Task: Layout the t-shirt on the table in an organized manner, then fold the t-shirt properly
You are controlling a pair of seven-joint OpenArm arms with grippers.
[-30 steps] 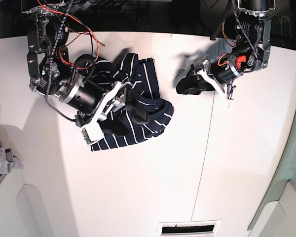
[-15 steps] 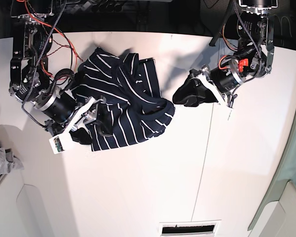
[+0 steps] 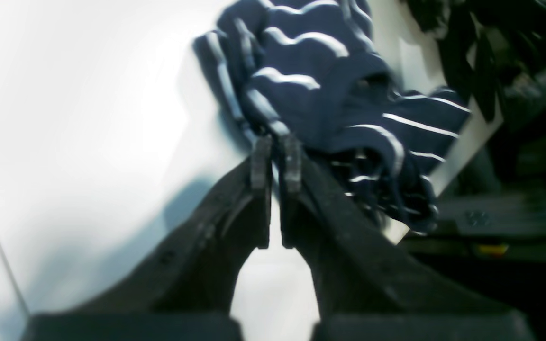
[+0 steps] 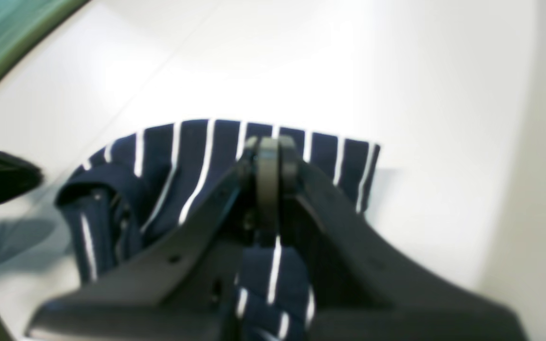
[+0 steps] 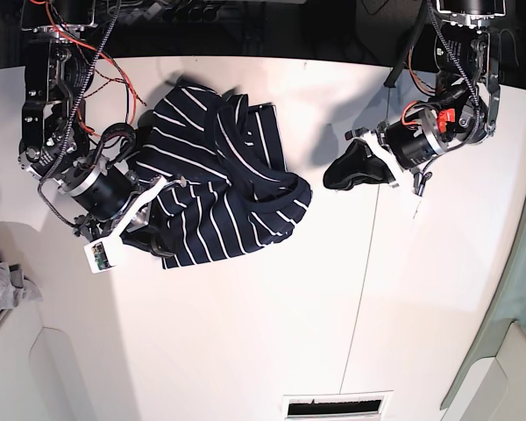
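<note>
While bunched, the t-shirt (image 5: 219, 184) lies at the surface's (image 5: 272, 351) upper left, its length running from 11 to 5 o'clock.
Right fingers (image 4: 268, 156) pinch its striped edge; left fingers (image 3: 273, 161), nearly pressed together, are clear of the shirt; grey cloth (image 5: 2, 294) at 9 o'clock.

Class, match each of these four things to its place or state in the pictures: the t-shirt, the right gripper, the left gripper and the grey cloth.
Things:
1. t-shirt
2. right gripper
3. left gripper
4. grey cloth

Places or states:
A. shut, clear of the shirt, over bare table
B. crumpled in a heap
C. at the base view's left edge
D. shut at the shirt's hem

Pairs: 1-B, 2-D, 3-A, 4-C
</note>
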